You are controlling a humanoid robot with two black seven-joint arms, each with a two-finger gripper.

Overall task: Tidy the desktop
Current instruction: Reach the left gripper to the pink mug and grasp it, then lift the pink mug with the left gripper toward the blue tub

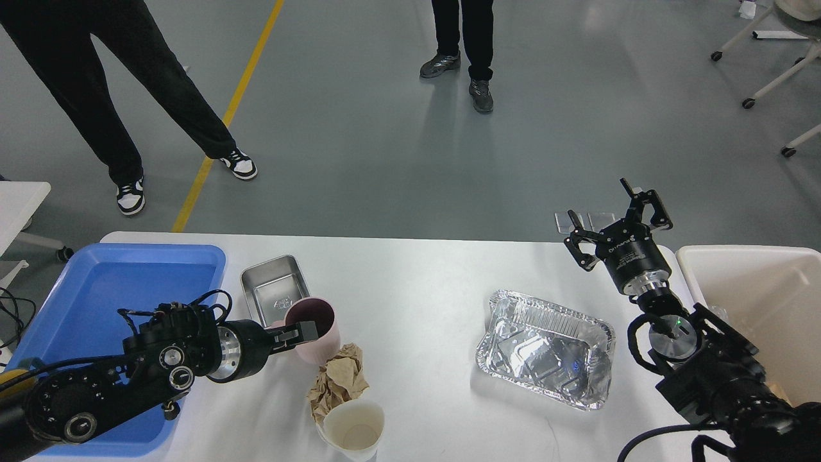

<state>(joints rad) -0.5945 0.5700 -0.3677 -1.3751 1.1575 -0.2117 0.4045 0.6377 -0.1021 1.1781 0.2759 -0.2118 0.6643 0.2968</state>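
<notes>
Below both arms, desktop [417, 276], smooth matte white, wide, rounded corners

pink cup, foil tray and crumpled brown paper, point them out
pink cup [319, 350], head view, outer side wall
foil tray [545, 350], head view, inner floor
crumpled brown paper [338, 380], head view, middle of wad

My single head view, looking forward and steeply down from above the desktop's [410, 282] near edge, close over it, far edge crossing mid-frame, grey floor [385, 147] beyond, no second view to share.
</notes>
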